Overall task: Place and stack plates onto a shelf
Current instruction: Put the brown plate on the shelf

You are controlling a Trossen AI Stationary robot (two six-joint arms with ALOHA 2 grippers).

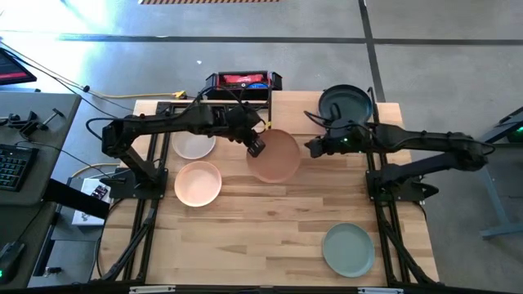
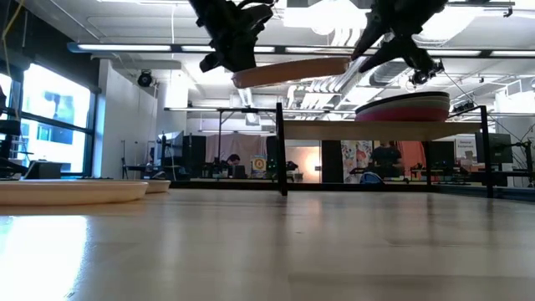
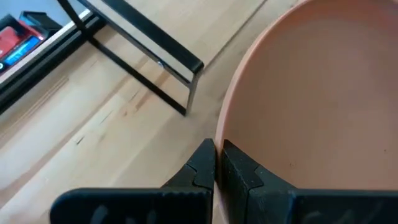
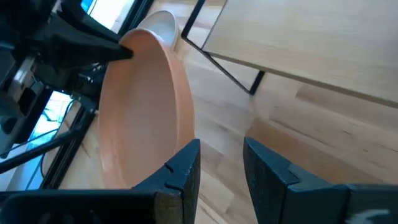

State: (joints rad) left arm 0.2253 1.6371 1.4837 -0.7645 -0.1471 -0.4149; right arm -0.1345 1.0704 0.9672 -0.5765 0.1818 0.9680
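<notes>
A tan plate (image 1: 275,157) hangs in the air over the table's middle, near the shelf (image 1: 294,108). My left gripper (image 1: 256,147) is shut on the plate's left rim. My right gripper (image 1: 314,148) stands open just right of the plate, with nothing between its fingers (image 4: 221,168). In the low view the plate (image 2: 292,71) is tilted a little and higher than the shelf panel (image 2: 376,130). A stack of plates (image 2: 405,107) rests on the shelf with a dark slate plate (image 1: 346,103) on top. My left gripper pinches the tan plate's rim (image 3: 221,134) between its two fingers, one on the plate's inner face and one outside it. The fingers slant down from the table's left. The plate is lifted clear of the table and slightly tilted. My right gripper has the plate's rim (image 4: 184,134) close by the outer side of one finger; I cannot tell whether they touch.
A cream plate (image 1: 194,144) and a peach plate (image 1: 198,184) lie on the table's left, a sage plate (image 1: 349,249) at the near right. The shelf's black post (image 3: 189,93) stands close to the held plate. A black box with red contents (image 1: 243,82) sits beyond the far edge.
</notes>
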